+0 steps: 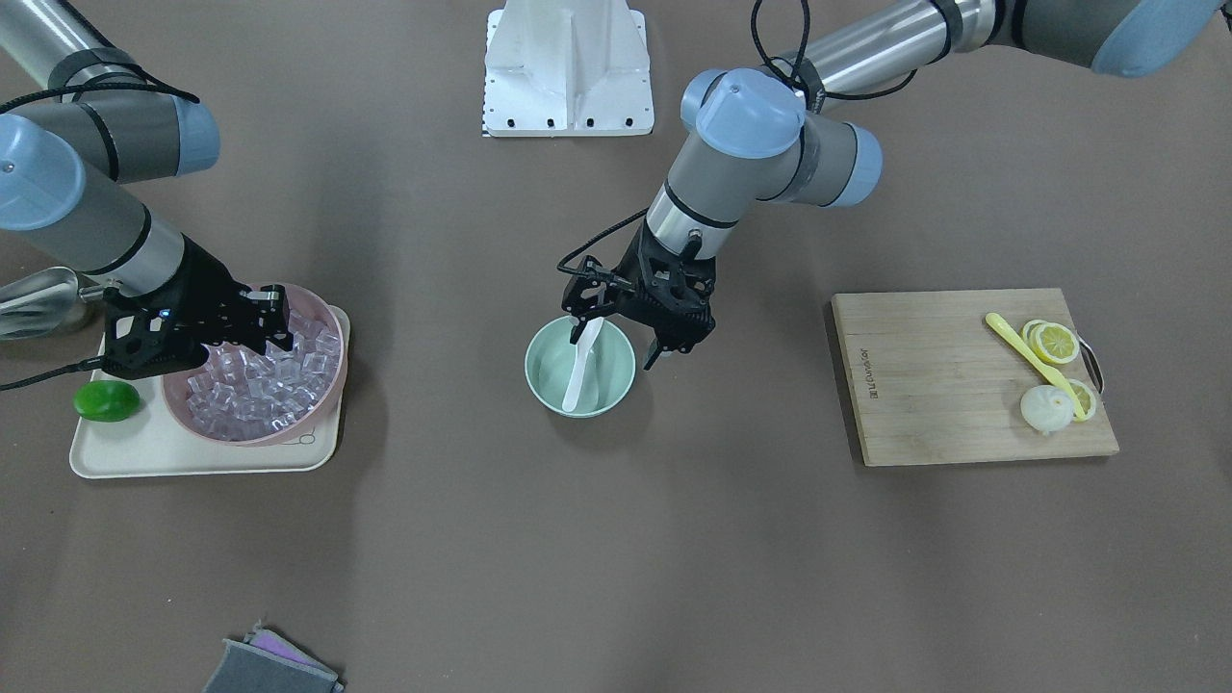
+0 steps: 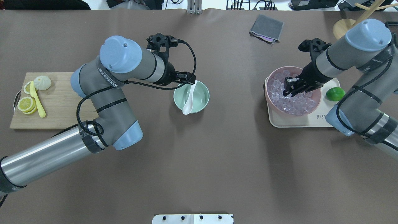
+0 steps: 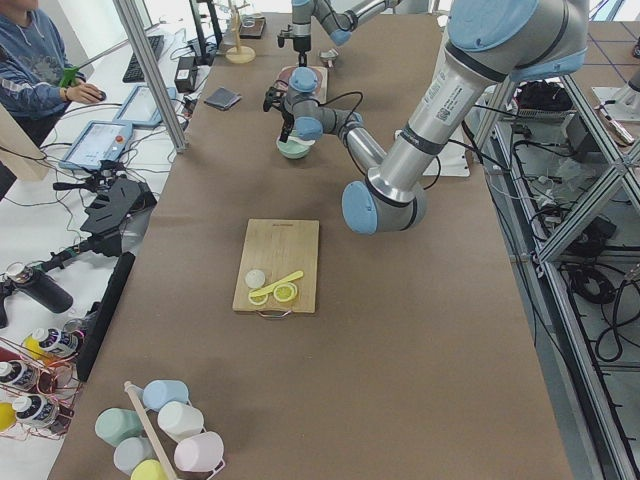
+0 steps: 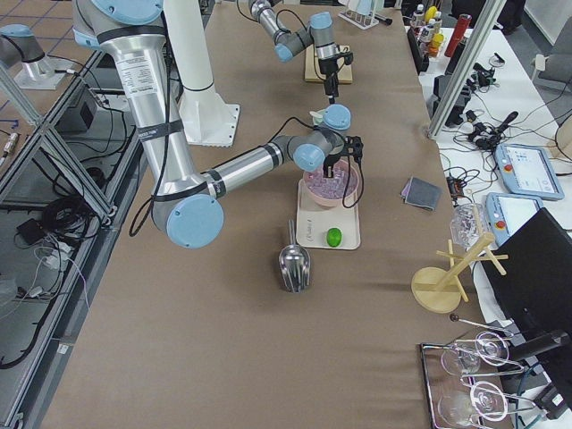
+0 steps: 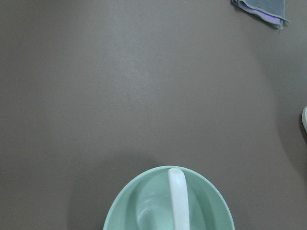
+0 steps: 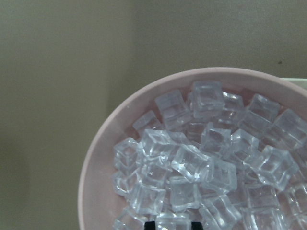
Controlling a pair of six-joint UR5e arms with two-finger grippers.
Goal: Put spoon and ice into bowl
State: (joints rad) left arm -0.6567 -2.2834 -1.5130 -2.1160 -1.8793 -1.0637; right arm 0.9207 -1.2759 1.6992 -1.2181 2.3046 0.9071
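The mint-green bowl stands mid-table. The white spoon lies in it, its scoop on the rim nearest the robot and its handle end free. My left gripper hangs just beside the bowl, apart from the spoon, and looks open and empty. The ice fills the pink bowl. My right gripper is nearly closed low over the ice; its fingertips straddle one cube at the bottom of the right wrist view.
The pink bowl sits on a cream tray with a lime; a metal scoop lies beside it. A cutting board holds lemon slices, a yellow utensil and a bun. A grey cloth lies at the far edge.
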